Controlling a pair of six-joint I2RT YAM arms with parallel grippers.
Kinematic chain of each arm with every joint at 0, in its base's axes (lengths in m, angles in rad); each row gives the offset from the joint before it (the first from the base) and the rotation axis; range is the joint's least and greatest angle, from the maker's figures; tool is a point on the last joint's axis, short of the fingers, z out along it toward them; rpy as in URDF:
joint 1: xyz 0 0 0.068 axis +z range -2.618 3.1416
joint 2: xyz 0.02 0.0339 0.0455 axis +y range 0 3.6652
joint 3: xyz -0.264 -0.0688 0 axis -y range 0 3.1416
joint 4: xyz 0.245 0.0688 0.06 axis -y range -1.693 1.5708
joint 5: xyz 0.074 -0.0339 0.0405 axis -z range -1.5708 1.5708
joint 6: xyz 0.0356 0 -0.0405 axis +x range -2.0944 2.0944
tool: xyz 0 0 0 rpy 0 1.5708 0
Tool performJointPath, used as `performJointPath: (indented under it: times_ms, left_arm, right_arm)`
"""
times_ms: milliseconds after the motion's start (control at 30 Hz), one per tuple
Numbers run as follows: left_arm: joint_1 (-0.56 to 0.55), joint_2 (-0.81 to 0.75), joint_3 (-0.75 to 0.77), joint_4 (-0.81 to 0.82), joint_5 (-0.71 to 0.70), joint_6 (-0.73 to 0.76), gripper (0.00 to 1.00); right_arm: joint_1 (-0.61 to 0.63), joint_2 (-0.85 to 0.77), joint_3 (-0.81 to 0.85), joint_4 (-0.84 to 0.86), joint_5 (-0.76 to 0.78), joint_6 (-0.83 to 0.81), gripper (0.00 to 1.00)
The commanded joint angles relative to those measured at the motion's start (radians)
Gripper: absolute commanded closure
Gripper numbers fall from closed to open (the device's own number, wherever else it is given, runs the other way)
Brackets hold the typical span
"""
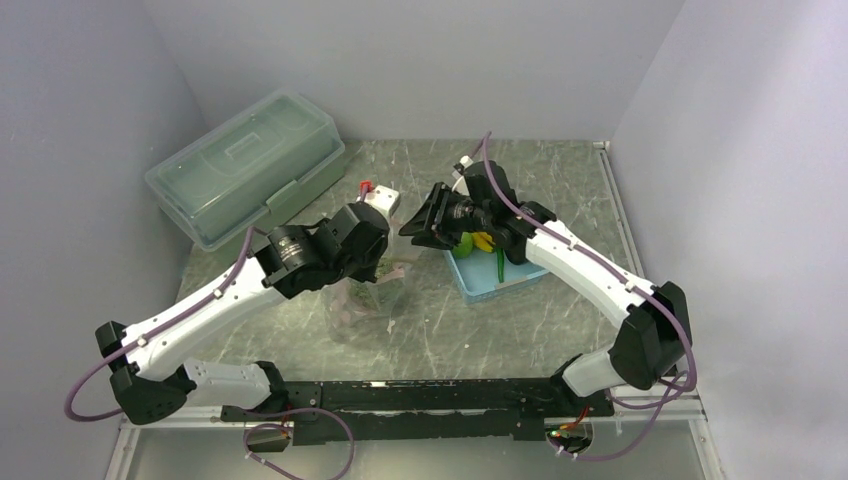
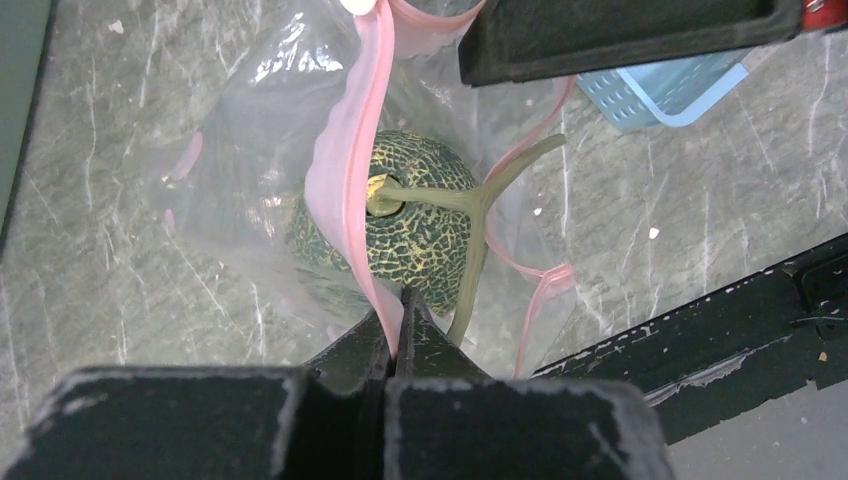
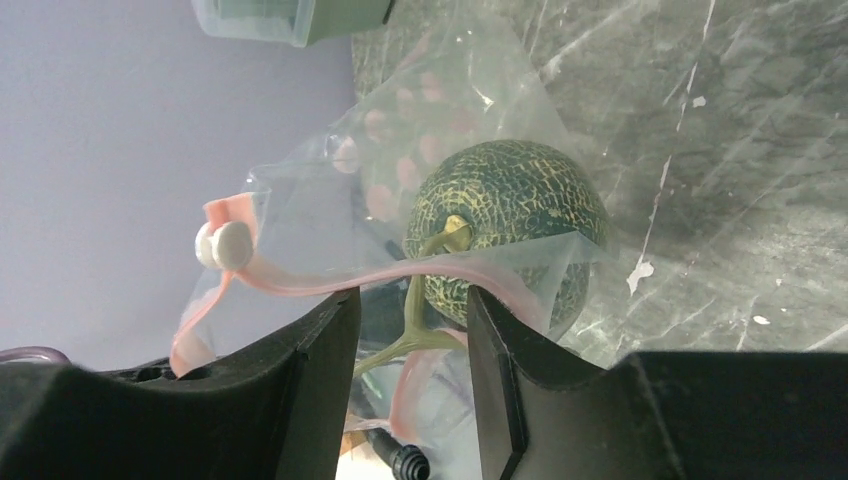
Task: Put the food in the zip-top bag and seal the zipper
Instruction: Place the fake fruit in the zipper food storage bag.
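Observation:
The zip-top bag (image 1: 362, 300) lies on the table below my left gripper (image 1: 383, 266). That gripper (image 2: 400, 302) is shut on the pink zipper (image 2: 345, 180) and holds the mouth up and apart. Inside the mouth rests one piece of food, a dull-green netted melon (image 2: 420, 235) with a forked stem. My right gripper (image 3: 412, 295) hovers just over the mouth, open, its fingers (image 3: 320, 345) apart on either side of the stem and gripping nothing. The melon (image 3: 515, 195) shows partly behind the clear film. A white slider (image 3: 225, 243) sits on the zipper (image 3: 330, 278). More food, a bright-green ball (image 1: 465, 243) and a yellow banana (image 1: 484, 240), lies under the right wrist.
A light-blue basket (image 1: 500, 283) holding that food stands right of the bag, partly under the right arm. A large translucent lidded box (image 1: 245, 165) sits at the back left. Walls close in the table on the left, back and right.

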Motion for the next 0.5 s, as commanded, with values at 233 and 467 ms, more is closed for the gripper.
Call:
performJointPath:
  times_ms: [233,467]
  left_arm:
    - [-0.006,0.017,0.014,-0.001,-0.026,-0.029,1.0]
    - [-0.006,0.027,0.035,-0.013,-0.035,-0.031,1.0]
  right_arm:
    - [0.0,-0.084,0.179,-0.155,0.065,-0.172,0.51]
    - [0.017,-0.109,0.161,-0.295,0.014,-0.389,0.57]
